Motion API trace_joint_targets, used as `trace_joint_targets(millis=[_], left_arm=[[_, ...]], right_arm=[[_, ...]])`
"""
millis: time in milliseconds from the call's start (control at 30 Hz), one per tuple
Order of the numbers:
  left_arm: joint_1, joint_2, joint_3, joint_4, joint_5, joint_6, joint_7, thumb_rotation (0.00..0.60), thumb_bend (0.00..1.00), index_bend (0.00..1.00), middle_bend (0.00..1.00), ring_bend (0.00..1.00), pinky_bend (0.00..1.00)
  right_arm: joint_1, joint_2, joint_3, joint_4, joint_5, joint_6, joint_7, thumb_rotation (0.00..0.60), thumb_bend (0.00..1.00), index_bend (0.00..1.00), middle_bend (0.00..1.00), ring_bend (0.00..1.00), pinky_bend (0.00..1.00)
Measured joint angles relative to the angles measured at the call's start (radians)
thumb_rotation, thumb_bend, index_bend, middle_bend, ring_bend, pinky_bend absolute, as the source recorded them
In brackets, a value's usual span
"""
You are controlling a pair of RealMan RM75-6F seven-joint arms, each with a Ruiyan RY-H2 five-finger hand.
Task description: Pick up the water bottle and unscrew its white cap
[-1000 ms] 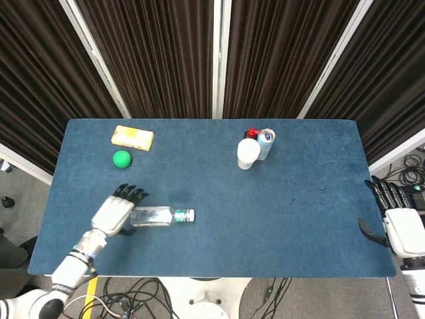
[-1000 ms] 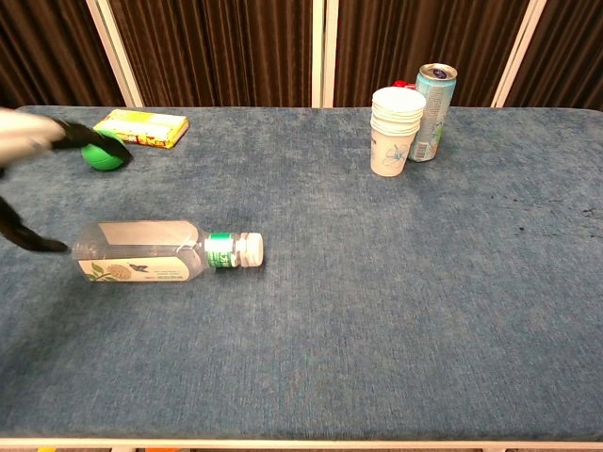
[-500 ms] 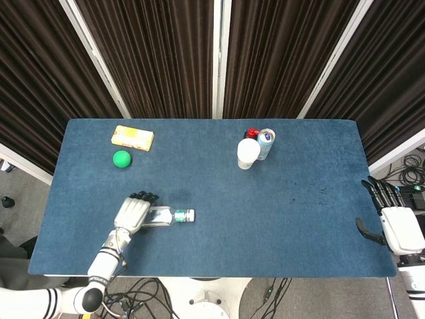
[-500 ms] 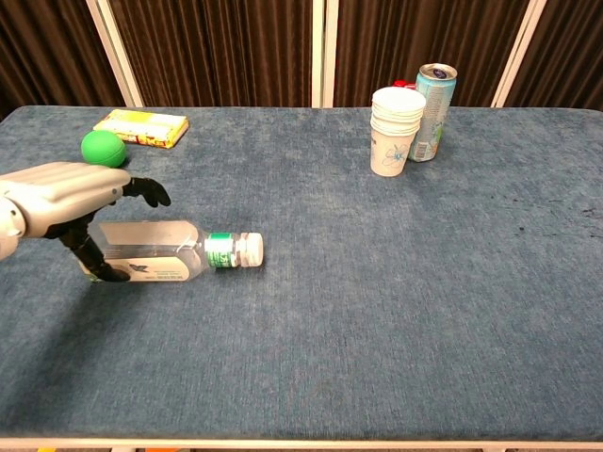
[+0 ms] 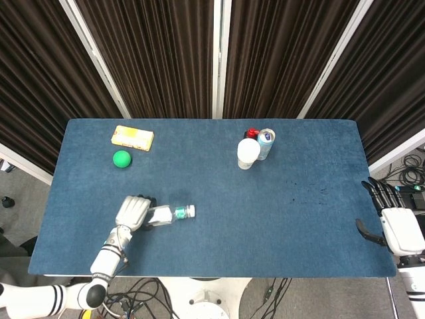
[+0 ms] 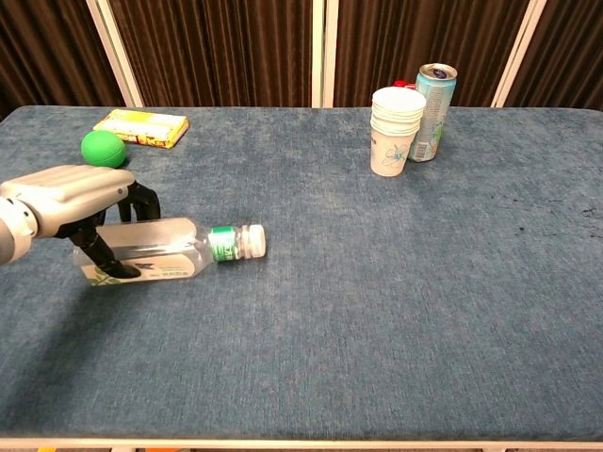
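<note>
The clear water bottle (image 6: 155,254) lies on its side on the blue table, its white cap (image 6: 254,240) pointing right; in the head view the water bottle (image 5: 163,214) shows at the lower left with its white cap (image 5: 191,211). My left hand (image 6: 71,198) grips the bottle's base end, with fingers curled over its far side and the thumb on the near side; the cap end is tilted slightly up. The same left hand (image 5: 132,212) covers the bottle's left half in the head view. My right hand (image 5: 392,219) hangs open beyond the table's right edge, holding nothing.
A green ball (image 6: 103,149) and a yellow box (image 6: 142,128) lie at the far left. A stack of white paper cups (image 6: 395,130) and a light blue can (image 6: 433,98) stand at the back right, with a red-capped item (image 5: 252,133) behind them.
My left hand moved right from beside the bottle's base onto the bottle and closed around it. The cap end has lifted and turned slightly. The right hand stayed put.
</note>
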Motion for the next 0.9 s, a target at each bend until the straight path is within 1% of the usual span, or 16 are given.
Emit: trace_joint_targets(millis=[100,233,333,400,467,567,667,733,800,900], left_arm=[[0.004,0.007,0.003,0.011,0.043,-0.011,-0.067,0.600,0.37,0.59,0.56,0.51,0.65],[0.017,0.024,0.004,0.021,0.129,-0.017,-0.217,0.600,0.40,0.60,0.57,0.51,0.66],[0.028,0.035,0.003,0.034,0.226,-0.006,-0.391,0.600,0.42,0.60,0.57,0.51,0.66],[0.036,0.039,0.002,0.051,0.306,0.018,-0.537,0.600,0.41,0.60,0.57,0.51,0.65],[0.042,0.038,0.001,0.073,0.393,0.055,-0.691,0.600,0.41,0.59,0.57,0.51,0.64],[0.046,0.026,0.002,0.117,0.524,0.126,-0.896,0.600,0.41,0.59,0.57,0.51,0.63],[0.045,-0.010,0.002,0.180,0.651,0.214,-1.050,0.600,0.41,0.59,0.57,0.51,0.62],[0.042,-0.045,0.002,0.221,0.701,0.261,-1.101,0.600,0.41,0.58,0.57,0.51,0.61],[0.035,-0.088,0.003,0.255,0.730,0.292,-1.136,0.600,0.41,0.58,0.57,0.51,0.61],[0.022,-0.134,0.006,0.287,0.748,0.309,-1.168,0.600,0.41,0.58,0.57,0.51,0.61]], right_arm=[[0.001,0.007,0.001,-0.012,-0.004,0.002,0.001,0.600,0.30,0.00,0.00,0.00,0.00],[0.009,0.027,0.000,-0.038,-0.027,0.001,0.040,0.600,0.30,0.00,0.00,0.00,0.00],[0.031,0.056,0.004,-0.066,-0.062,-0.005,0.099,0.600,0.30,0.00,0.00,0.00,0.00],[0.059,0.084,0.009,-0.100,-0.091,-0.021,0.144,0.600,0.30,0.01,0.00,0.00,0.00],[0.094,0.109,0.016,-0.134,-0.116,-0.046,0.185,0.600,0.30,0.06,0.01,0.00,0.00],[0.160,0.153,0.031,-0.195,-0.143,-0.106,0.266,0.600,0.30,0.14,0.03,0.00,0.00],[0.233,0.196,0.052,-0.257,-0.151,-0.184,0.356,0.600,0.30,0.21,0.05,0.00,0.00],[0.286,0.222,0.069,-0.295,-0.148,-0.248,0.410,0.600,0.30,0.23,0.05,0.00,0.00],[0.336,0.243,0.087,-0.330,-0.136,-0.313,0.435,0.600,0.29,0.25,0.05,0.00,0.00],[0.403,0.268,0.113,-0.381,-0.103,-0.404,0.444,0.600,0.23,0.28,0.05,0.00,0.00]])
